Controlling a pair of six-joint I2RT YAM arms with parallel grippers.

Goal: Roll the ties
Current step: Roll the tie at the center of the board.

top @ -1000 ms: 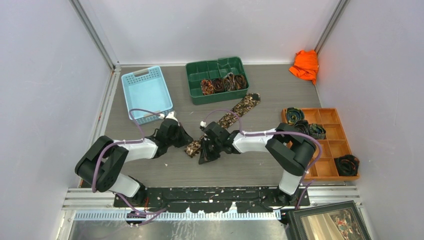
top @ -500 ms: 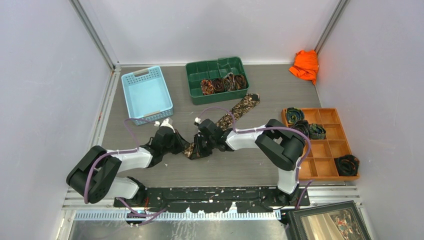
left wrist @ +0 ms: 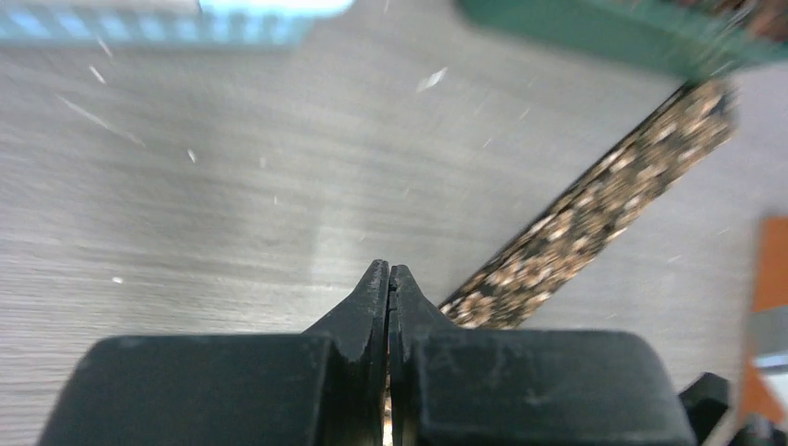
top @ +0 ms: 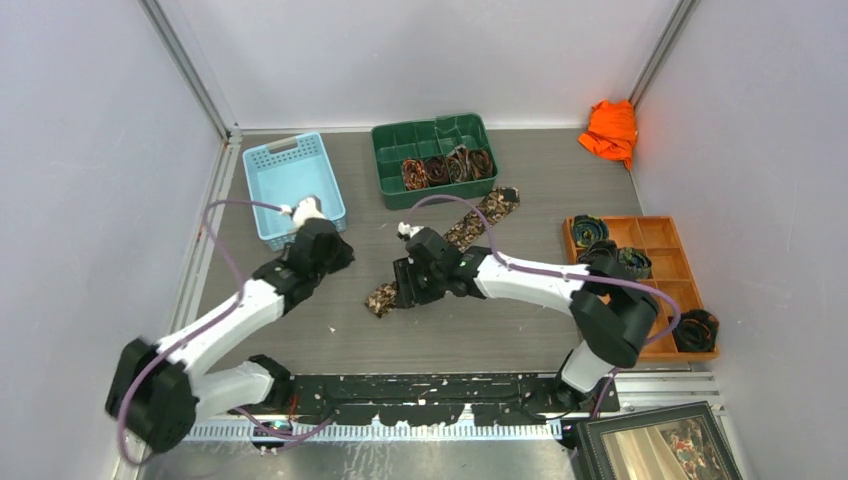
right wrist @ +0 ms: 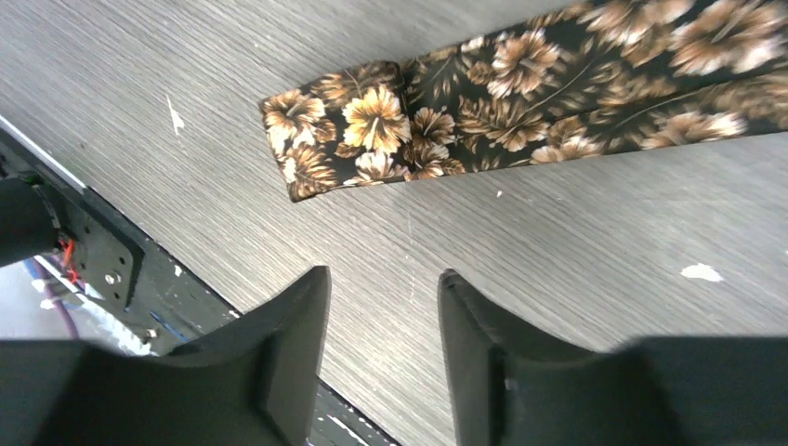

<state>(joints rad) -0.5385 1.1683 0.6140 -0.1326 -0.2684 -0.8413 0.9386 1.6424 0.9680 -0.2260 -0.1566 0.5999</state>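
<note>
Brown floral fabric necktie [right wrist: 520,84], flat, only its narrow end folded, just ahead of right pincer [right wrist: 383,279], parted and empty; left pincer [left wrist: 389,274] clenched. Rolled coils [top: 447,166] sit in green plastic tray [top: 440,198] beyond.

A green tray [top: 440,197] holds rolled ties [top: 447,166] in its near row. From just in front of the tray's right corner, a flat tie [top: 478,217] runs diagonally away (toward the arm bases). The right gripper [top: 402,288] hangs over the tie's end farthest from the tray. The left gripper [top: 338,250] is front-left of the tray.
</note>
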